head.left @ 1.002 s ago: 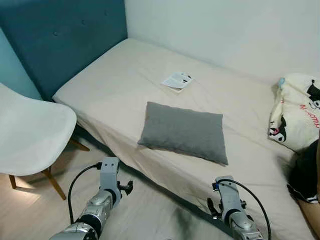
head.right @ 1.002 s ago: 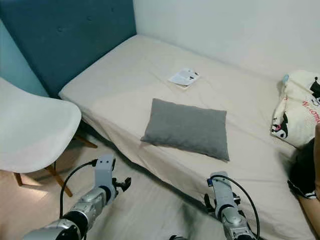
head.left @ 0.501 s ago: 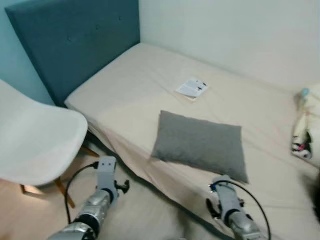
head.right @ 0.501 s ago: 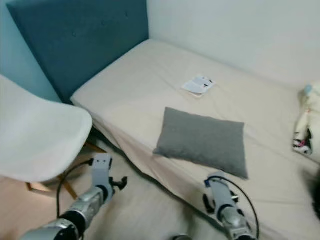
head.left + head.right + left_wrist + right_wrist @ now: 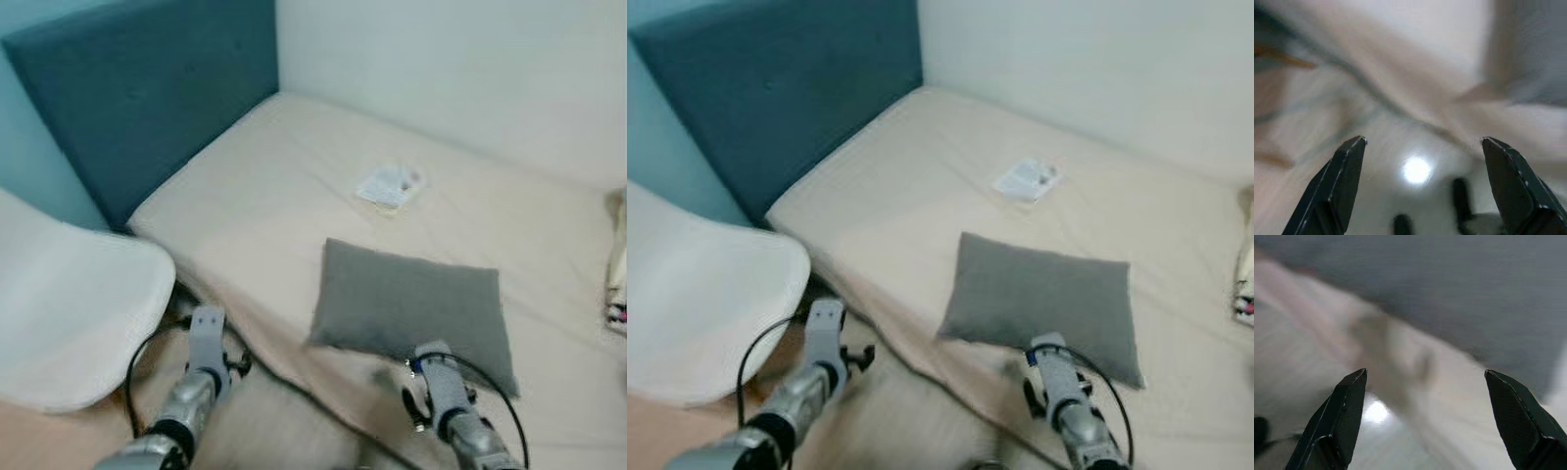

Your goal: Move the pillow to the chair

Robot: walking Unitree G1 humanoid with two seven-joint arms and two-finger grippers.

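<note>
1. We see one grey pillow (image 5: 411,307) lying flat on the beige bed (image 5: 265,186), near the bed's front edge and right of the middle of the head views.
2. The right gripper (image 5: 1425,382) points at the pillow's near edge; in the right wrist view the grey fabric spans the area beyond the two black fingertips (image 5: 1352,382), which stand wide apart with nothing between them — released.
3. In the head views the right arm (image 5: 446,392) sits just in front of the pillow's near edge. We cannot tell from these blurred frames whether the fingertips touch the fabric.
4. The left gripper (image 5: 1422,142) is also released: its two fingers (image 5: 1349,156) are spread wide and hold nothing. It points at the bed's front edge, with the pillow off to one side beyond it, well apart from the jaws.
5. The left arm (image 5: 201,367) sits low between the chair and the bed.
6. Count of items:
   - one pillow, on the bed;
   - one white chair (image 5: 69,304), to the robot's left, beside the bed's corner;
   - one small white booklet (image 5: 390,184), on the bed beyond the pillow and apart from it;
   - one teal headboard (image 5: 147,98), at the bed's left end.
7. A patterned white item (image 5: 617,274) shows at the right edge of the bed — too little is visible to identify it.
</note>
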